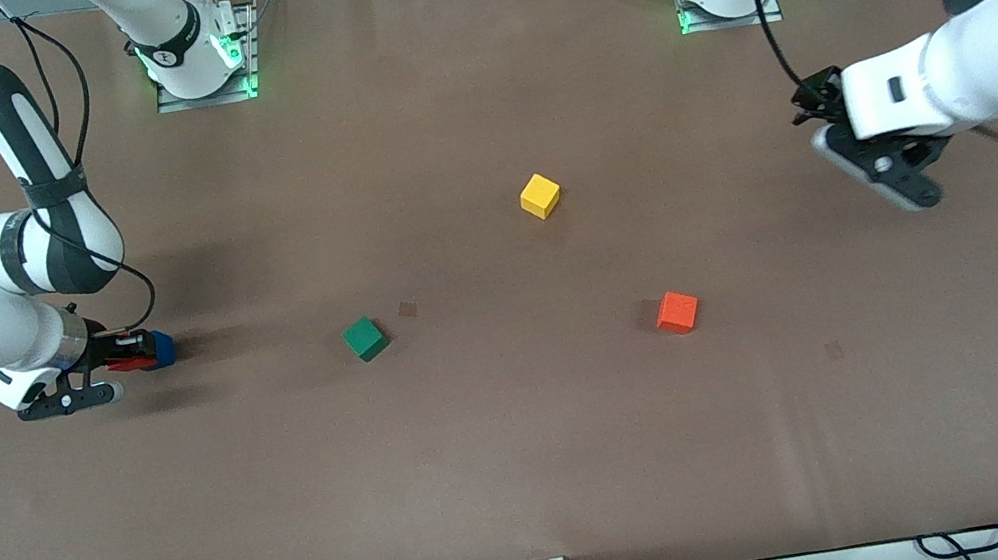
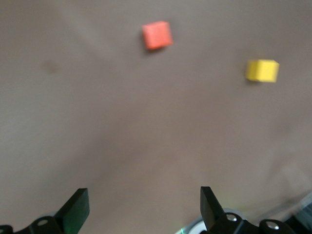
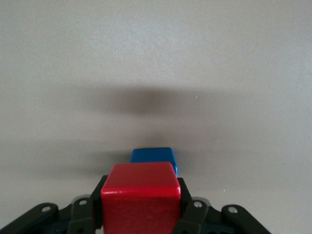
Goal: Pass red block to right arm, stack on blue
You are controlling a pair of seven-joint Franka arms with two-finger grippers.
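My right gripper is shut on the red block, close above the table at the right arm's end. In the right wrist view the red block fills the space between the fingers. The blue cube sits on the table right below the red block, partly hidden by it, and its top shows just past the red block. I cannot tell whether they touch. My left gripper hangs open and empty over the left arm's end, its fingers spread wide over bare table.
An orange cube lies toward the left arm's end, and it also shows in the left wrist view. A yellow cube sits mid-table, also in the left wrist view. A green cube lies between the blue and orange cubes.
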